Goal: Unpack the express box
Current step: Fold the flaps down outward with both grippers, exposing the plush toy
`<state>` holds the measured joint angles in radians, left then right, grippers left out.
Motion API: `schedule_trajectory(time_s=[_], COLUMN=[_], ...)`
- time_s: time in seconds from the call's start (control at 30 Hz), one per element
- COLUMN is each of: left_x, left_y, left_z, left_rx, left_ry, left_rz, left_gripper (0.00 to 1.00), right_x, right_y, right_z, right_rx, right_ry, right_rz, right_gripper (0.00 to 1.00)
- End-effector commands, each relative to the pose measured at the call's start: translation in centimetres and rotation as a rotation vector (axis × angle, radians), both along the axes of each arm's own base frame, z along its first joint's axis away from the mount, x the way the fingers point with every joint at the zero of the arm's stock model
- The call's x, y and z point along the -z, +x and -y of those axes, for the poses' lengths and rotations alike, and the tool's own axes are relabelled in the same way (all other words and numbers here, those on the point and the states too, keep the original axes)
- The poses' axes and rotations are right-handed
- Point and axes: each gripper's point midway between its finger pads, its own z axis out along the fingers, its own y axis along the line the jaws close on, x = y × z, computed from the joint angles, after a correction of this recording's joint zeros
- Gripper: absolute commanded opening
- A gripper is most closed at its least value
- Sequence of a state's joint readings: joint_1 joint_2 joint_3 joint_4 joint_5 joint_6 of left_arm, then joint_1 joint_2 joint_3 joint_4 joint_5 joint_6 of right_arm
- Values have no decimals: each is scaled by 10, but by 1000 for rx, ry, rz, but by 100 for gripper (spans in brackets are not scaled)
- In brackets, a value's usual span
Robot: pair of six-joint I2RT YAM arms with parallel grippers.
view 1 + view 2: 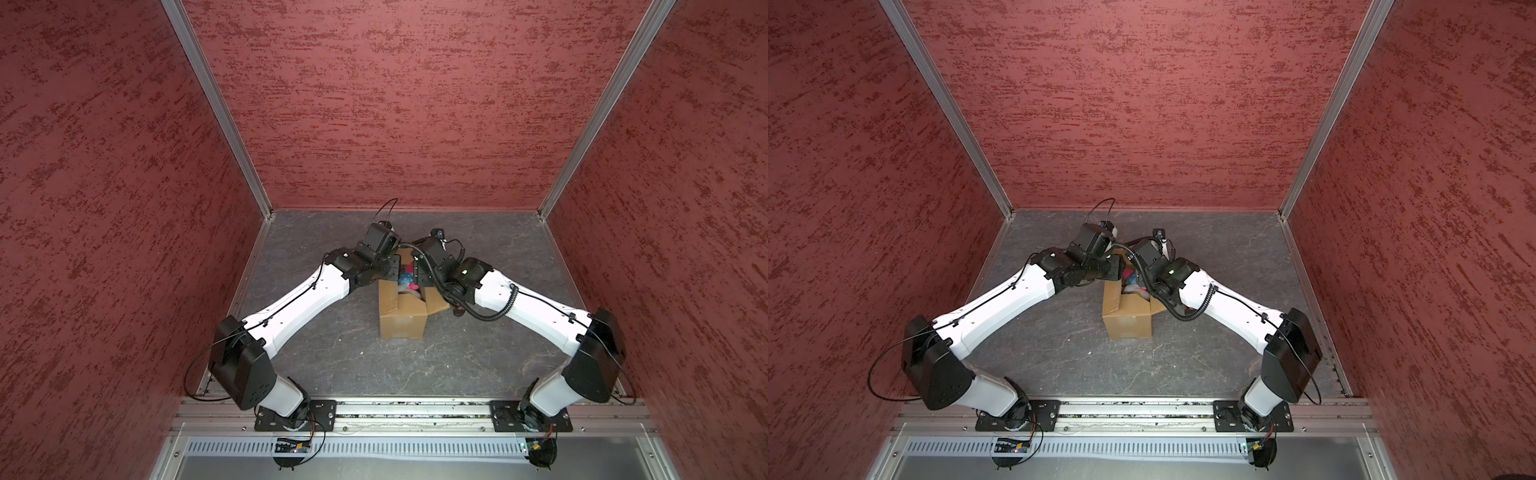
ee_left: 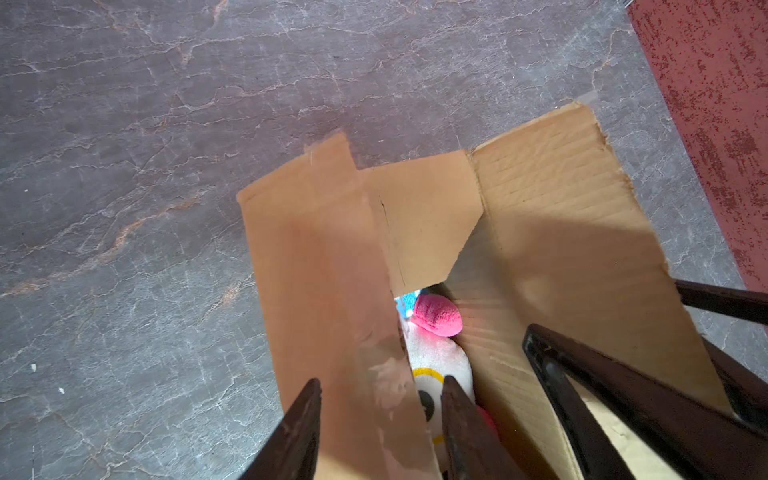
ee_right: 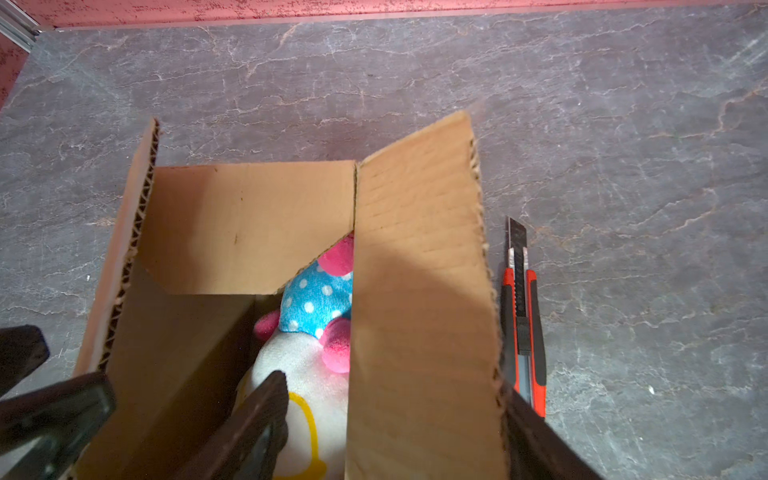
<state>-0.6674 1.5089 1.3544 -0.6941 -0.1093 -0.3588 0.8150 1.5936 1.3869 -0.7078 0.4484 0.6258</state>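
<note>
Express box (image 1: 402, 324) open, left end effector (image 2: 381, 380) straddling flap edge (image 2: 374, 282)

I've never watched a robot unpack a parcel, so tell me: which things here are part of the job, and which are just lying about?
Part of the job:
- box, already opened
- plush toy inside it
- left claw and right claw, both open at the box top

Lying about:
- knife beside the box, touched by neither claw

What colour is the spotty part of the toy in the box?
Blue with white dots. The plush toy shows best in the right wrist view.
</note>
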Motion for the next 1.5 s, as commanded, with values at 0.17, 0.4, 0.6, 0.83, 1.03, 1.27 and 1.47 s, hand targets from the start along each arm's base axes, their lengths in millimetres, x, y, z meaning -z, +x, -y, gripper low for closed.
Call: schedule_trajectory(time_s=[0.17,0.4,0.6,0.83,1.03,1.27,1.47], left_x=[-7,-3,3,4,3,7,-5], left_y=[2,0,1,2,4,4,5], left_z=[1,2,2,-4,-11,-21,-33], left_rx=[6,22,31,19,3,-16,-43], left_ry=[-27,-5,36,115,158,206,193], left_rz=[17,-3,-29,-29,-20,-22,6], left_gripper=[48,60,65,65,65,65,65], right_x=[-28,-10,-6,-3,3,5,12], right_y=[4,5,3,2,3,4,6], right_z=[-1,-3,2,12,16,21,25], right_rx=[-18,-9,-4,16,23,34,43], right_ry=[-21,8,41,84,97,103,101], right_rz=[36,12,14,22,16,16,2], right_gripper=[76,76,75,70,67,64,62])
